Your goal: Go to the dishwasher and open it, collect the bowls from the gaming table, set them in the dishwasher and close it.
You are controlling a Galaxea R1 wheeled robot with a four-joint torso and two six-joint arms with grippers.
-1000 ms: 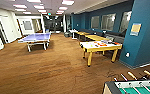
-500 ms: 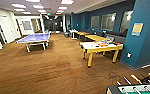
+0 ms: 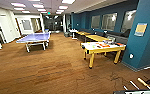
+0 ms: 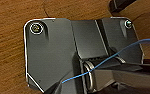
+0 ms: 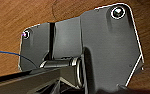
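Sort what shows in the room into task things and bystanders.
For the job:
- gaming table, white top, yellow rim and legs
- small coloured items on its top, possibly the bowls; too blurred to tell

Just standing about:
- blue table-tennis table
- yellow-topped tables along the blue wall
- table-football rods

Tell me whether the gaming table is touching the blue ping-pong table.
Apart. The head view shows the gaming table at right and the blue ping-pong table at left, with open brown floor between them.
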